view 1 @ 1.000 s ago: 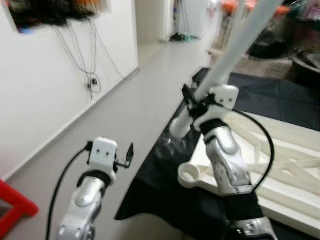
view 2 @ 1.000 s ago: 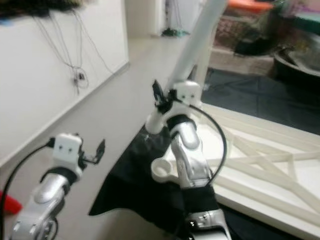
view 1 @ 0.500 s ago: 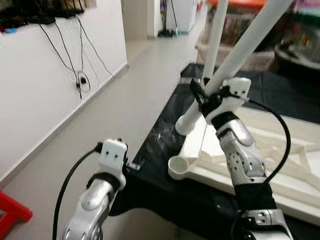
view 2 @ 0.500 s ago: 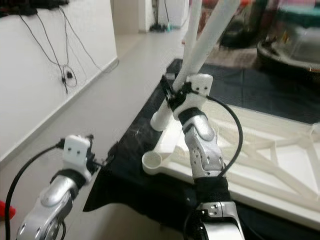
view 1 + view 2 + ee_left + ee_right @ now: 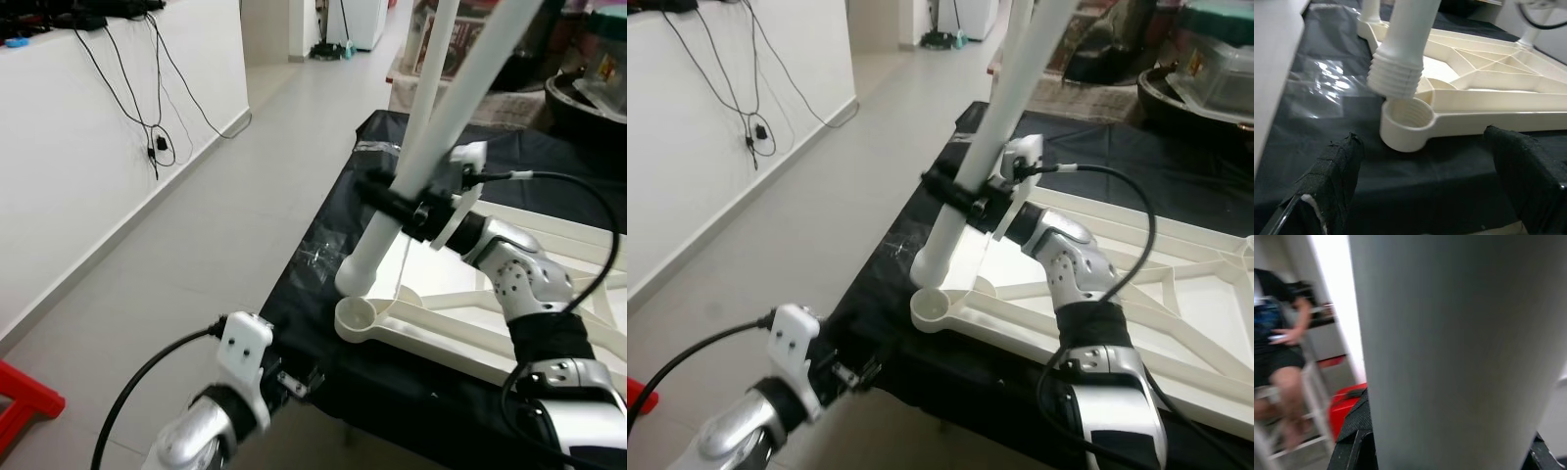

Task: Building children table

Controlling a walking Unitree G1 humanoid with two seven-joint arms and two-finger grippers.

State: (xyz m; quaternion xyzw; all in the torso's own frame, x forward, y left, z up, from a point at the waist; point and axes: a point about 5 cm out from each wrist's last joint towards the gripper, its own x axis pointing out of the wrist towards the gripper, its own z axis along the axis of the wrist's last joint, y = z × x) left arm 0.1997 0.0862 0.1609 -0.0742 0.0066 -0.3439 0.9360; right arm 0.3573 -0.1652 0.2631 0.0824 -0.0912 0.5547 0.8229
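I see a black sheet (image 5: 323, 284) spread over a raised table beside a grey floor (image 5: 196, 245) that fills the left half of the frame, with a white wall (image 5: 78, 147) and dangling cables (image 5: 157, 108) at upper left. On the sheet, at centre right, lies the upturned cream table top (image 5: 509, 333), ribbed underneath, with a round threaded socket (image 5: 1406, 121) at its near corner. My right gripper (image 5: 411, 208) is clamped around a white table leg (image 5: 431, 137), tilted, its threaded end just above the socket. My left gripper (image 5: 1425, 181), at the bottom edge, is spread wide and holds nothing.
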